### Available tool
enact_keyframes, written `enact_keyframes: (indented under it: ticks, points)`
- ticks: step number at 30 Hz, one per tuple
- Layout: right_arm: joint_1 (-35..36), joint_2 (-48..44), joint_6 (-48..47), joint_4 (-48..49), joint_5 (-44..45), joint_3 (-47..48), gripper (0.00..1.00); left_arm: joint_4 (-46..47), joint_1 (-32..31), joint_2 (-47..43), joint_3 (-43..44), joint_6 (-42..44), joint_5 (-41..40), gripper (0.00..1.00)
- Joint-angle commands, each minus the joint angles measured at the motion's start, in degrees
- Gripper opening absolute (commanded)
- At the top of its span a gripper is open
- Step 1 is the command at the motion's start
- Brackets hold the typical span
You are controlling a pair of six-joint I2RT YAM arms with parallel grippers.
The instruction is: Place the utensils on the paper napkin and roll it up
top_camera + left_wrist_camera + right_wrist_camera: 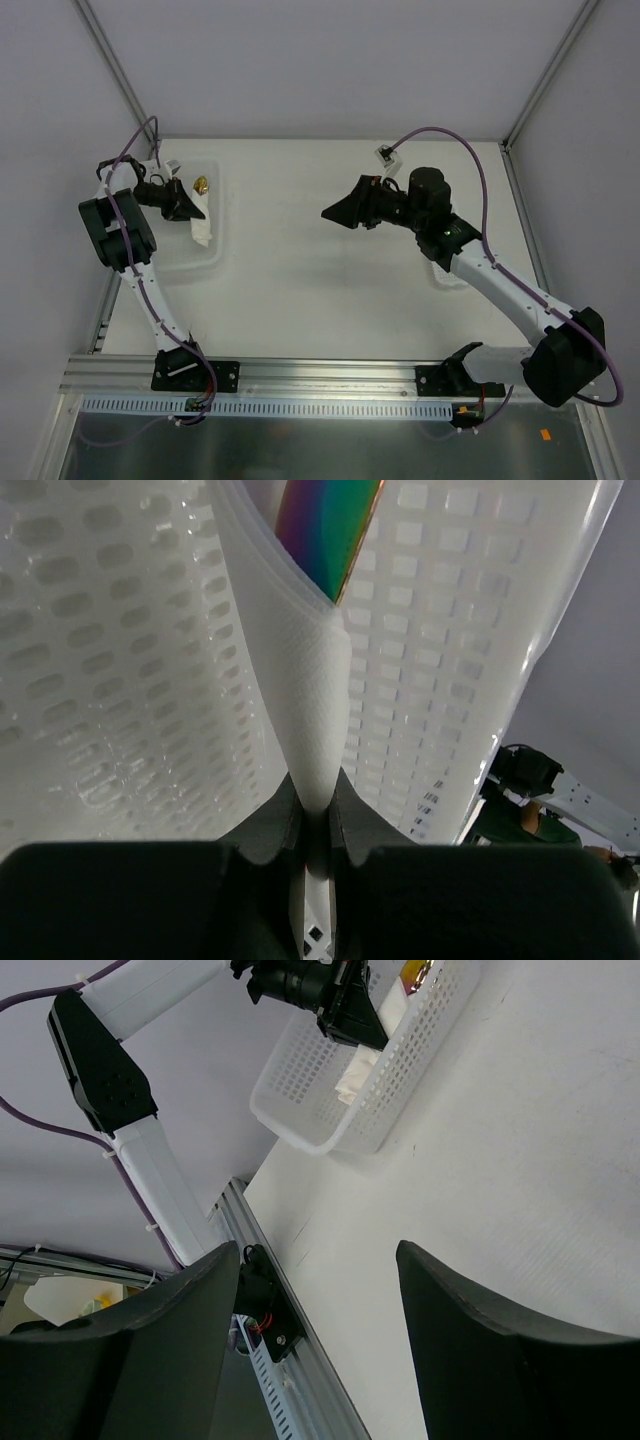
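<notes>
My left gripper point(185, 203) is shut on the rolled white paper napkin point(203, 228) inside a white perforated basket point(215, 262) at the table's left. In the left wrist view the napkin roll point(305, 680) runs up from between my closed fingers point(275, 825). A shiny utensil end point(325, 530), gold in the top view point(201, 185), sticks out of its far end. No dark fork shows. My right gripper point(340, 213) is open and empty above the table's middle, its jaws wide apart point(318, 1252). The right wrist view shows the napkin point(355, 1075) in the basket point(330, 1120).
A second white basket point(447, 277) lies partly under my right arm at the table's right. Metal frame posts rise at the back corners. An aluminium rail point(300, 375) runs along the near edge.
</notes>
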Motion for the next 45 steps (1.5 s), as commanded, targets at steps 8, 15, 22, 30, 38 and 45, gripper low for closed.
enact_keyframes:
  ticks: [8,15,22,30,38,45]
  points:
    - [-0.71,0.96,-0.13,1.61,-1.69,-0.03,0.67,1.53,-2.1,6.93,6.12,-1.58,3.16,0.0]
    - [-0.89,1.31,-0.04,1.53,-2.22,-0.03,0.67,1.53,-2.19,9.05,6.12,-1.23,5.71,0.0]
    - [-0.89,2.02,0.13,1.61,-2.83,0.15,0.66,1.79,-2.19,8.87,6.3,0.71,10.37,0.0]
    - [-0.98,2.55,0.05,1.61,-3.1,0.41,0.66,1.88,-2.19,10.37,5.69,0.18,7.3,0.0]
    - [-0.98,2.99,0.48,1.61,-3.54,0.59,0.66,2.5,-2.54,10.54,7.44,-1.23,-0.25,0.22]
    - [-0.98,3.43,0.84,2.14,-3.89,0.85,0.66,3.55,-4.3,8.26,7.44,-0.79,-7.64,0.34]
